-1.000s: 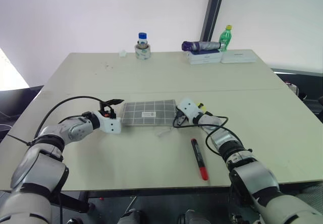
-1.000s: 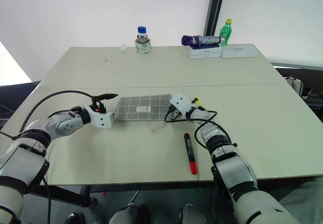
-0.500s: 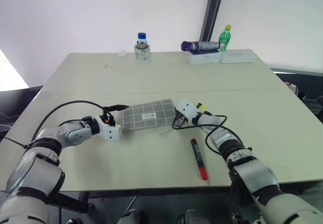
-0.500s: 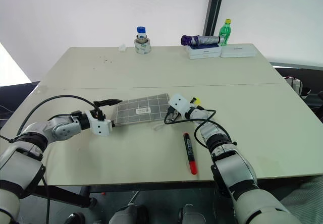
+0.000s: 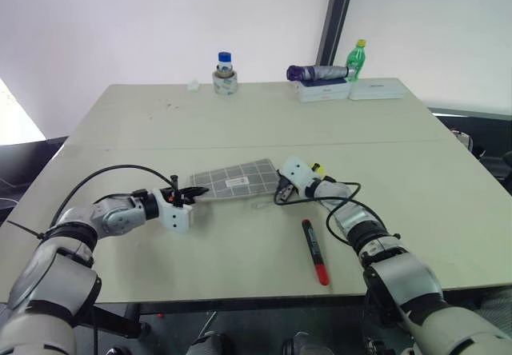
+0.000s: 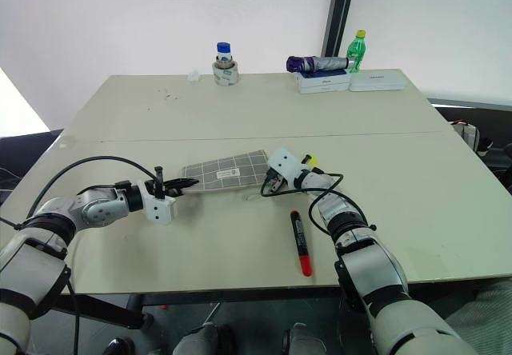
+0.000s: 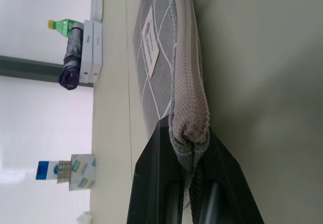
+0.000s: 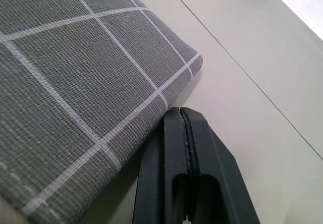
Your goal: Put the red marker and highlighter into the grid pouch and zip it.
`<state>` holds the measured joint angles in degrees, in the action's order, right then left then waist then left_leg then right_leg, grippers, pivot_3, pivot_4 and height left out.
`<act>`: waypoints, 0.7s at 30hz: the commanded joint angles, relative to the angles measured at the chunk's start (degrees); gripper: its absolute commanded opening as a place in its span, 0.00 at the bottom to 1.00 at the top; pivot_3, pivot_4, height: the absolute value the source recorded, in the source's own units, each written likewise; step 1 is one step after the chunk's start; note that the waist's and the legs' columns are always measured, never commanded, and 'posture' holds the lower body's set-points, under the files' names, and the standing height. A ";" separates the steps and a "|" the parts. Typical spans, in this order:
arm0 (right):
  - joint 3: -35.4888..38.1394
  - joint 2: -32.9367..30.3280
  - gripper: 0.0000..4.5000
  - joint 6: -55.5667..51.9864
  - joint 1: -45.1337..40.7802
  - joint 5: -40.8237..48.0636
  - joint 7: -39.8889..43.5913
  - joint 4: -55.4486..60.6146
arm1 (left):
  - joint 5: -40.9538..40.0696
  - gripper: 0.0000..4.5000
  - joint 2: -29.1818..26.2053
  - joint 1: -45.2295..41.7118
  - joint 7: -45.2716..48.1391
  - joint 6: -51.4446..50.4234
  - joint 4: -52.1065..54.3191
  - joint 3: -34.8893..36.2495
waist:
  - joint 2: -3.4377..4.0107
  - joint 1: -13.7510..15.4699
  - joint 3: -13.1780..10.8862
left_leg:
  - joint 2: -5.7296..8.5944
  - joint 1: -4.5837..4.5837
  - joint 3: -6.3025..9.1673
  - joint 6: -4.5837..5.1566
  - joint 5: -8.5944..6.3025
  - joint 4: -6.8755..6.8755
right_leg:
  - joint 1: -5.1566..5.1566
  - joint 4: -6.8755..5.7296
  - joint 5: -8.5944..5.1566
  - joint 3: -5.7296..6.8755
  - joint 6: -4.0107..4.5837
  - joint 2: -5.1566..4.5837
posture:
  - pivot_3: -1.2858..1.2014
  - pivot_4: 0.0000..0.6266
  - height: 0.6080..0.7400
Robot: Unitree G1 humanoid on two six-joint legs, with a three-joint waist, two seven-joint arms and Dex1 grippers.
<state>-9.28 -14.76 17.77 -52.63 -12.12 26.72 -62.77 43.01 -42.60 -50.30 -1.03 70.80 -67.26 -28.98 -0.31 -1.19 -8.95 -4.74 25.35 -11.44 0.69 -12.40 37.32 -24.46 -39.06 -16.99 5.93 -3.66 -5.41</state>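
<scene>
Gripping the grid pouch [image 5: 234,181] at its left zipper end, the left gripper [image 7: 192,148] is clamped — right gripper [image 8: 186,138] jaws are pressed together beside its right edge; the red marker [image 5: 315,251] is seen near-right on the tabletop [image 5: 264,123].

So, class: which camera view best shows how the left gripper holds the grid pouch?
The left wrist view: the left gripper has its fingers closed on the zipper-edge corner of the grid pouch. The eye views show that grip small, from above. The right wrist view gives another corner beside the shut right gripper.

Grid pouch [image 5: 236,180] mid-table [image 5: 240,123], red marker [image 5: 314,250] nearer, to its right.
</scene>
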 commanded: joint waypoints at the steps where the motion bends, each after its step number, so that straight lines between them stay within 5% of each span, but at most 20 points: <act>1: 3.20 0.21 0.11 -0.07 -1.15 4.79 4.20 3.33 | -0.83 0.00 0.43 1.91 1.57 2.40 0.44 -0.68 | 0.00 -0.02 0.00 | 0.00 0.00 0.00 0.00 0.00 0.00 | 0.00 0.00 0.00 0.00 0.00 0.00 | 0.52 0.24 1.00; 9: 10.34 -2.50 0.98 -8.94 1.53 14.85 10.83 17.06 | -9.60 0.00 -1.25 6.11 4.49 1.30 3.73 5.07 | 0.00 -0.79 0.00 | -0.04 0.00 0.15 0.00 0.00 -0.02 | -0.03 -0.03 -0.01 -0.02 -0.02 0.00 | 0.52 0.24 1.00; 16: 12.31 -8.22 0.99 -22.37 12.77 19.42 13.73 40.76 | -21.36 0.00 -1.83 15.89 11.83 -3.48 16.74 10.22 | 0.00 -0.90 0.00 | -0.06 0.04 0.34 0.01 0.00 -0.02 | -0.03 -0.06 -0.05 -0.01 -0.08 -0.10 | 0.52 0.24 1.00; 21: 13.59 -7.07 0.99 -43.36 22.01 30.54 13.82 60.20 | -25.50 0.00 -2.41 22.25 14.18 -12.13 27.24 14.79 | 0.00 -1.22 0.00 | -0.07 0.03 0.46 0.00 0.00 -0.04 | -0.02 -0.12 -0.05 0.01 -0.08 -0.09 | 0.52 0.24 1.00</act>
<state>4.10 -22.68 -19.17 -32.16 13.54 40.63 -10.37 19.56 -44.19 -28.71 12.93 61.33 -43.70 -16.86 -0.32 -2.41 -8.95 -4.81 25.37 -10.97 0.69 -12.41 37.26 -24.48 -39.17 -17.04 5.95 -3.74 -5.50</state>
